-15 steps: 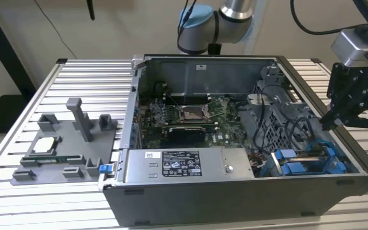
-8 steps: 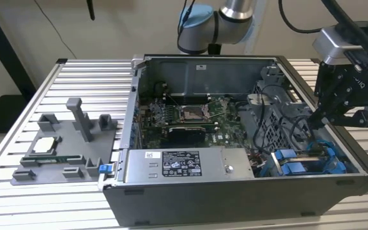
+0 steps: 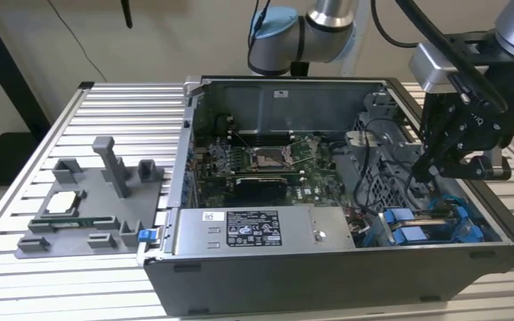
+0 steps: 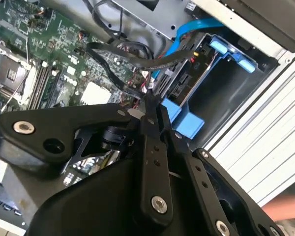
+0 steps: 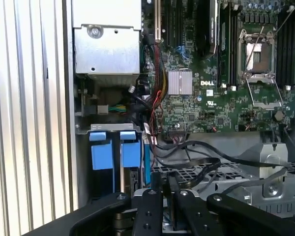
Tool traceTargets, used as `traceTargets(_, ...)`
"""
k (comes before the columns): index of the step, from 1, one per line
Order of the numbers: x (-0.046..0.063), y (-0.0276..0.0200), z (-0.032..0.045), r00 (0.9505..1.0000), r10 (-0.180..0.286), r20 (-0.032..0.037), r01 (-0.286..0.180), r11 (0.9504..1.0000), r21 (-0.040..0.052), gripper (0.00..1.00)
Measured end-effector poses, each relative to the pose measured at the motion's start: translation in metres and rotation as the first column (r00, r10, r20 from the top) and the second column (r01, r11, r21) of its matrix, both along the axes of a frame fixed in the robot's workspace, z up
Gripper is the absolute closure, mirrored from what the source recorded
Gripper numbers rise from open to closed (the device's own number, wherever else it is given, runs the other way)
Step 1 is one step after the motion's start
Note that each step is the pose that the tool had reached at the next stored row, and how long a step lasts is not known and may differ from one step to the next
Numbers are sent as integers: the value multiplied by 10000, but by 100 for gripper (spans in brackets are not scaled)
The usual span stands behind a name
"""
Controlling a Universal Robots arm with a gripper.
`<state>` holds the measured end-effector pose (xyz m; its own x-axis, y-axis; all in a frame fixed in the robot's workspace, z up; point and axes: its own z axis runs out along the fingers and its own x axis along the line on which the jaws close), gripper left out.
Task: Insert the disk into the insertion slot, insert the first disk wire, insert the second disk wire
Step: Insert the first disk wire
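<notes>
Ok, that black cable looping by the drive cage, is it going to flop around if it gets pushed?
Probably floppy: the black cable sags in loose curves. Likely light, being thin and flat. It may snag, since other wires cross nearby.

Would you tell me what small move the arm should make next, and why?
Probably ease the end effector toward the connector end of the disk. The disk already seems seated in the insertion slot, and the shut end effector hangs by a black wire just beside it; whether it grips that wire is unclear.
</notes>
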<state>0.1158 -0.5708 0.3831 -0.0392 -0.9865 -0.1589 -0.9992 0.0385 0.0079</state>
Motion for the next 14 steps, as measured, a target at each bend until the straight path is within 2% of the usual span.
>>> traceTargets(6, 0, -1, -15, 10000, 0, 0, 0, 10000, 1, 100)
traceTargets(14, 7, -29, -126, 10000, 0, 1, 0, 10000, -1, 100)
